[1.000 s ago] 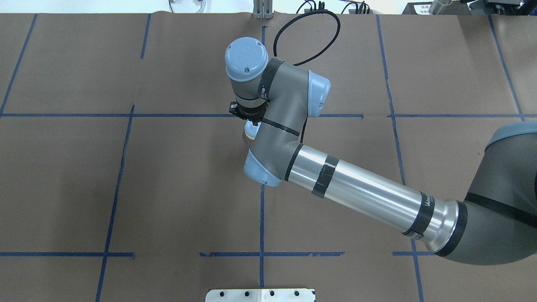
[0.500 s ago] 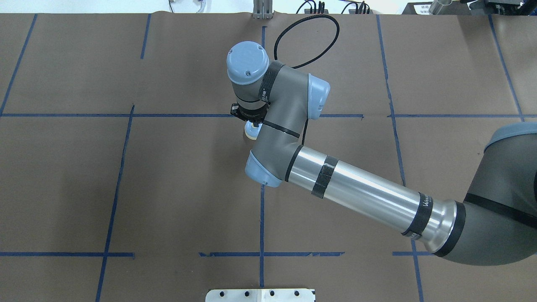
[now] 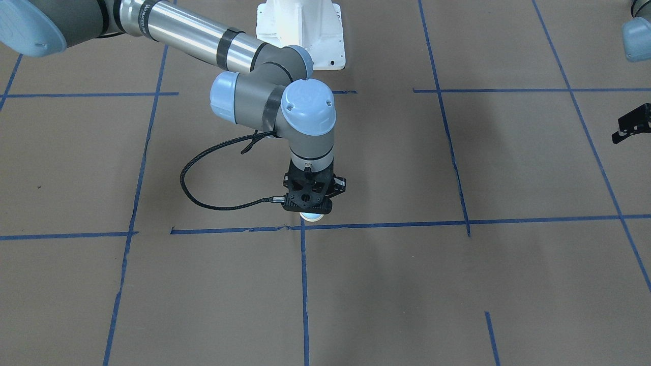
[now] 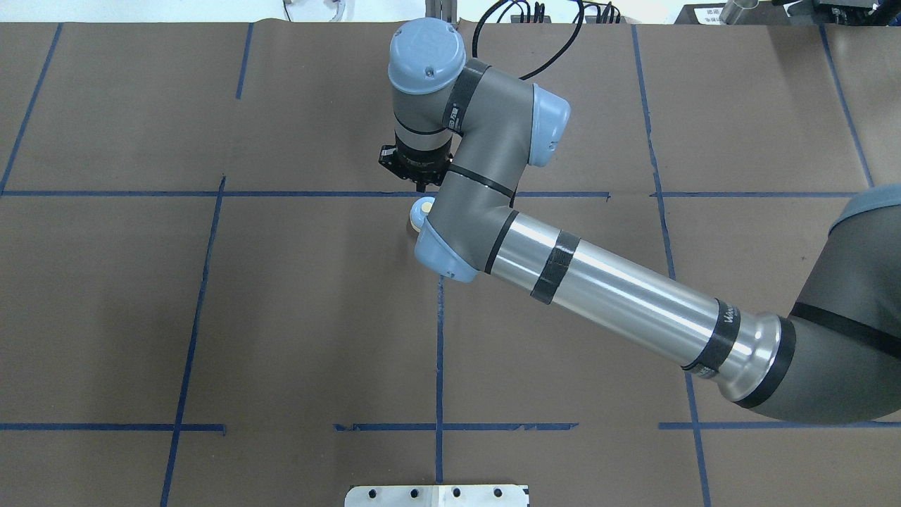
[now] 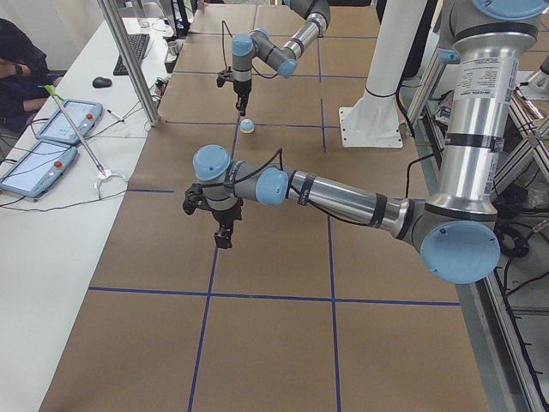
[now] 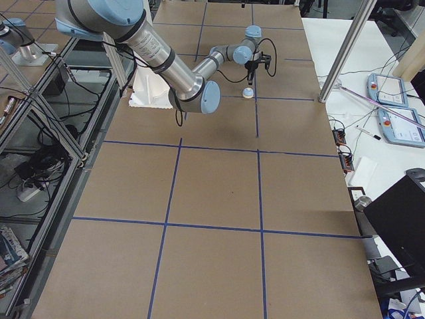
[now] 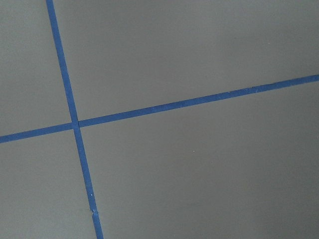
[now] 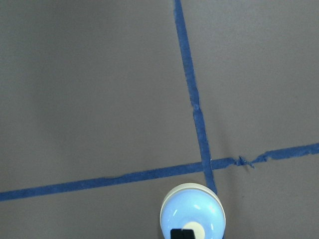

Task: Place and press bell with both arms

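Right end effector (image 4: 420, 187) now clear of bell (image 4: 420, 209) — arm lettering (image 4: 732, 318) unreadable

The right arm (image 4: 479, 204) hides half of the bell (image 4: 420, 211), and the front view's edge cuts off the left gripper (image 3: 629, 127), far from the bell.

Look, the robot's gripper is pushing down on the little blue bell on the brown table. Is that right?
Not quite. The right gripper is not pushing on the bell. It hangs above it with a clear gap between them, as the exterior left view shows. The bell does sit on the brown table.
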